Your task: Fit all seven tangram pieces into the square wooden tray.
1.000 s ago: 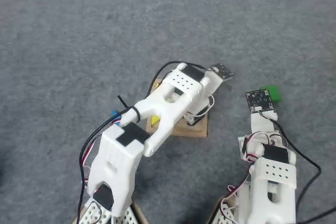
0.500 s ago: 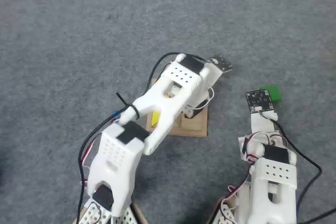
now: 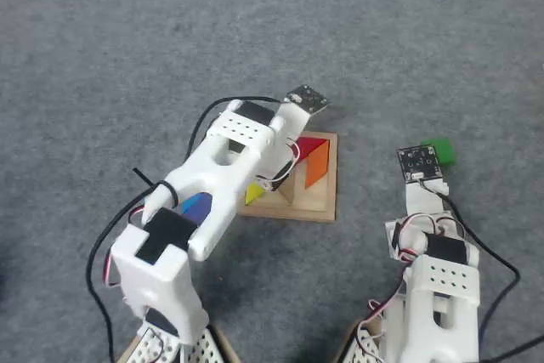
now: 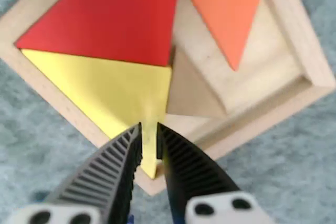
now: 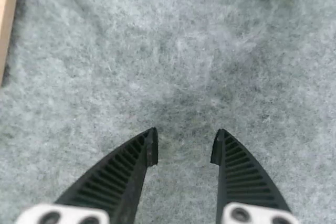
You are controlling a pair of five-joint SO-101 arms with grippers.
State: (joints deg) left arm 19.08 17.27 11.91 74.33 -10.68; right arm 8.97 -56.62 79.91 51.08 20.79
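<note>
Within the square wooden tray [image 4: 297,31], red triangle [image 4: 110,19] touches yellow triangle [image 4: 113,94].

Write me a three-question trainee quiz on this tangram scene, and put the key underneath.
1. True or false: the green piece lies on the carpet, outside the wooden tray.
2. Which piece shares an edge with the red triangle inside the tray? A) yellow triangle B) green piece C) blue piece
3. Fill in the blank: the right gripper hangs over bare carpet with its jaws ____.

Key: 1 true; 2 A; 3 open.
</note>
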